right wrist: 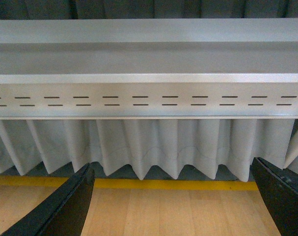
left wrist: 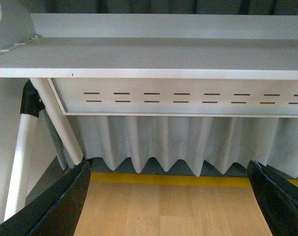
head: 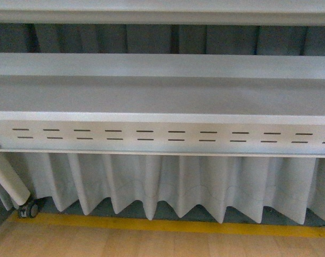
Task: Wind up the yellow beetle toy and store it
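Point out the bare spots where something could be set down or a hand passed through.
The grey shelf above the slotted panel lies bare along its whole visible length. The wooden floor in front of the yellow stripe is open too. Only the caster and slanted leg at the left crowd anything. No toy is in view. Both grippers, left and right, are open and empty.

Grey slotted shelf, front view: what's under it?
Under the grey slotted shelf hangs a pleated white curtain; below that, a yellow floor stripe and wood floor. A caster wheel shows at left. The curtain hides whatever is behind it. No toy visible.
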You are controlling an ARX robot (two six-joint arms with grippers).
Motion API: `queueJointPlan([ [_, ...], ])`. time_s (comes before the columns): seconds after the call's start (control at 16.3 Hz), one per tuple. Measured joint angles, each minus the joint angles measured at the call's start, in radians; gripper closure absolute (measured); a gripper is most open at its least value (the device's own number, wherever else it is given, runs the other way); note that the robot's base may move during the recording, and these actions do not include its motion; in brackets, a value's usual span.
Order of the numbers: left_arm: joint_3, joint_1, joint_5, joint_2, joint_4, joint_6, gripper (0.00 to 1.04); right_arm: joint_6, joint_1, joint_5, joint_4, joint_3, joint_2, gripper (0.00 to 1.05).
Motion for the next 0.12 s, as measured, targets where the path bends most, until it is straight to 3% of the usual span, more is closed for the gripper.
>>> queueJointPlan([
  [0.12, 0.000, 0.000, 0.000, 0.000, 0.000, 0.000, 0.07, 0.000, 0.000, 0.000, 0.000, 0.000, 0.000, 0.07],
])
